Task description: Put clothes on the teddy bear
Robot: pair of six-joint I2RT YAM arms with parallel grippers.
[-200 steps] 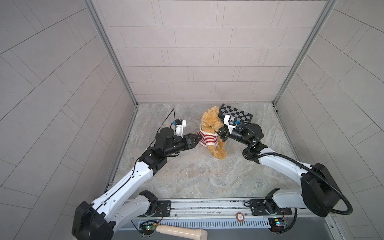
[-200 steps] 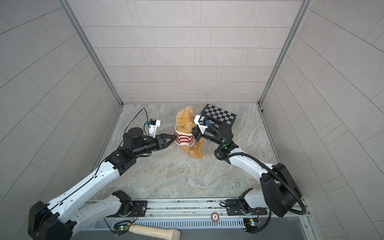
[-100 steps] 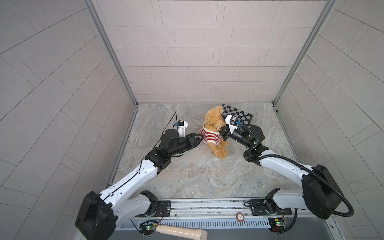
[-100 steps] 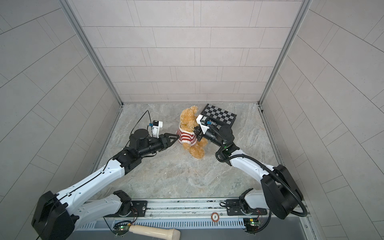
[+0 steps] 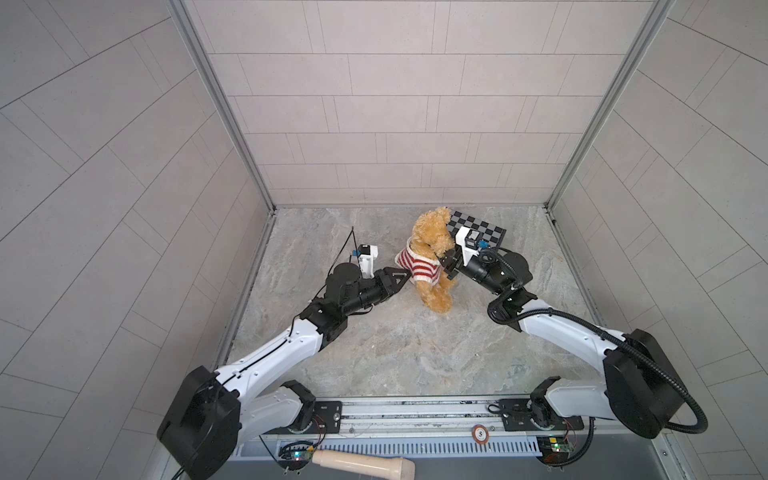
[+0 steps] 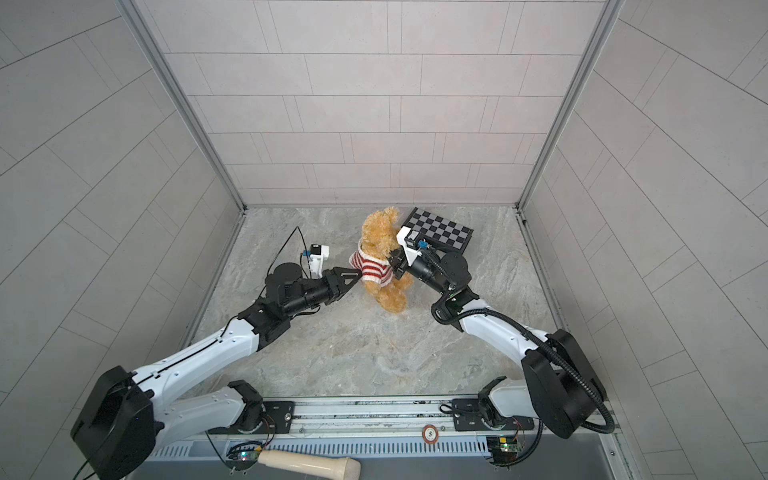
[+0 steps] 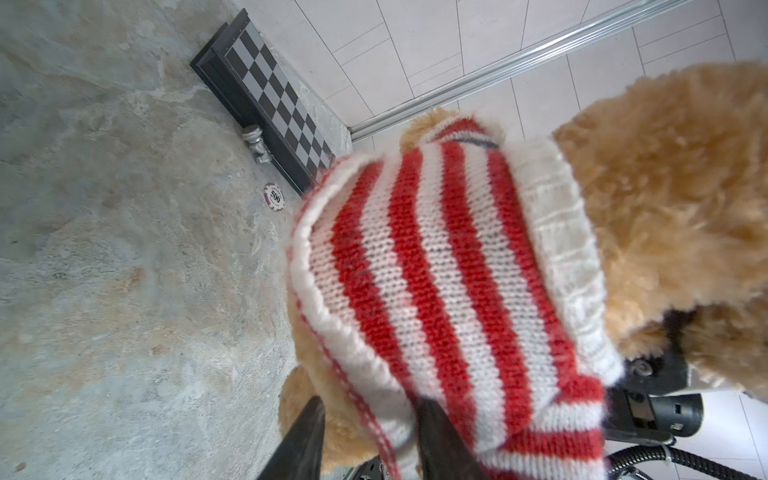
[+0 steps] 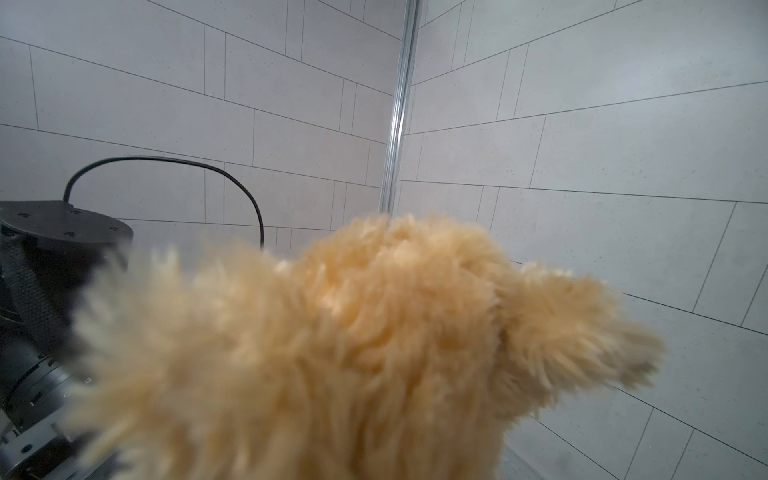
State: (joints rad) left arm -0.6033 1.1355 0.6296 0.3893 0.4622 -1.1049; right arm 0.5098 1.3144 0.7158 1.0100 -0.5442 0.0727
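A marbled grey bench (image 5: 374,353) sits between three pale tiled walls, and in both top views we count two arms, one teddy bear (image 5: 430,237), one striped sweater (image 5: 417,272) and one chequered board (image 5: 482,228). The bear stands upright near the back of the bench, just in front of the board, with the sweater on its torso. The left tool (image 5: 402,277) meets the sweater's lower edge from the left. The right tool (image 5: 448,266) presses into the bear's fur from the right, below the head. From the left wrist we see that tool's two fingers (image 7: 303,436) standing apart, with the sweater's hem running between them. Beyond them lie one poker chip (image 7: 273,196) and one silver chess piece (image 7: 255,143) beside the board. From the right wrist we see blurred tan fur close up, so we cannot tell whether the right tool is clenched or grasping anything.
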